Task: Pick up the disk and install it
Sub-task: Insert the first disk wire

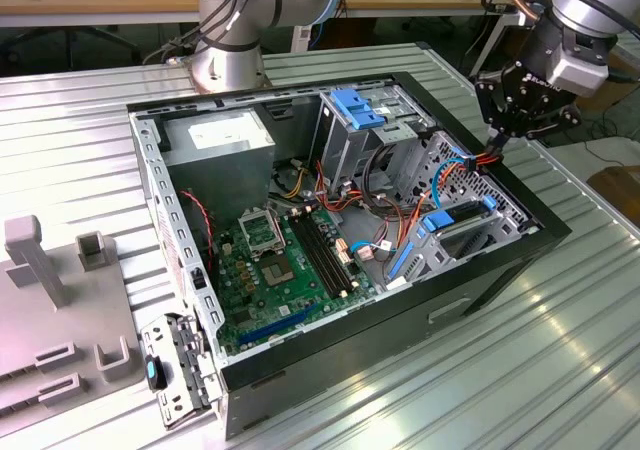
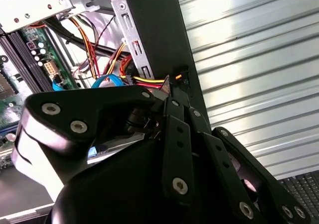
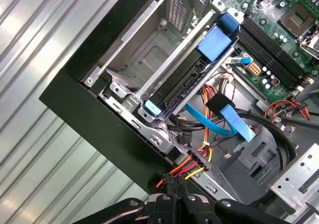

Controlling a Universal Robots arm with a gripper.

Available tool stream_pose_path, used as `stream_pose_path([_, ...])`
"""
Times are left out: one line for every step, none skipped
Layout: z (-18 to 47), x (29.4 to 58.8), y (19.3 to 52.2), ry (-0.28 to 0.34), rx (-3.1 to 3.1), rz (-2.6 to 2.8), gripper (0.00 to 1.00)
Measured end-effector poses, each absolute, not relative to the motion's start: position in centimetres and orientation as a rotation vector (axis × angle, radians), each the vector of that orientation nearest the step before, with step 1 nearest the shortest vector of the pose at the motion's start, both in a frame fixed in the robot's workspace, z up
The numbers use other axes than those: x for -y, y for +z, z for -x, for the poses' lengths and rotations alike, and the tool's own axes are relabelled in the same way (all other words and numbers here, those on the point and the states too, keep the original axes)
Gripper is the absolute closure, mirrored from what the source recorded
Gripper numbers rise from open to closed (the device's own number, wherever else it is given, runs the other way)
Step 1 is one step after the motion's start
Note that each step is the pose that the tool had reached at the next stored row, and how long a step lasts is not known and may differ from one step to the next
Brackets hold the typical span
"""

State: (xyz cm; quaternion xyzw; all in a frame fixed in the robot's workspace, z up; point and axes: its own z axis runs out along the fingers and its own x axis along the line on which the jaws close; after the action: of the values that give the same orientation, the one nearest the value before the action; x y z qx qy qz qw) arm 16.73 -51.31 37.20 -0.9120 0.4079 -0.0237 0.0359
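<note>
The disk (image 3: pixel 182 77), seen edge-on in its blue carrier, sits in the drive bay at the open computer case's corner, on the exterior view's right (image 1: pixel 462 220). My gripper (image 1: pixel 497 148) hangs just over the case's black rim beside that bay. In both wrist views it is shut on a small black power plug (image 3: pixel 170 182) with red, orange and yellow wires (image 2: pixel 149 79) that run back into the case. The gripper (image 3: pixel 172 189) is beside the disk and not touching it; the gripper (image 2: pixel 172 92) tips sit right at the rim.
The case (image 1: pixel 400 320) lies open on a ribbed metal table (image 1: pixel 570 350). Inside are the motherboard (image 1: pixel 280 260), a grey power-supply box (image 1: pixel 220 140), an empty blue bracket (image 1: pixel 355 105) and a blue flat cable (image 3: pixel 234 122). A grey fixture (image 1: pixel 40 270) stands at the exterior view's left.
</note>
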Motion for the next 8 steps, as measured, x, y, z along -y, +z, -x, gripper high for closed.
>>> stream_pose_path([-16.74,51.32,37.26,-0.073,-1.253,2.801,0.89])
stream_pose_path([-16.74,51.31,37.37,-0.074,-1.253,2.801,0.89])
stream_pose_path([-16.75,51.31,37.39,-0.074,-1.249,2.803,0.89])
stream_pose_path([-16.75,51.31,37.39,-0.075,-1.242,2.805,0.89])
stream_pose_path([-16.75,51.31,37.4,-0.078,-1.226,2.811,0.89])
stream_pose_path([-16.74,51.31,37.42,-0.079,-1.199,2.821,0.89])
stream_pose_path([-16.74,51.31,37.42,-0.079,-1.177,2.83,0.89])
stream_pose_path([-16.75,51.31,37.41,-0.078,-1.151,2.84,0.89])
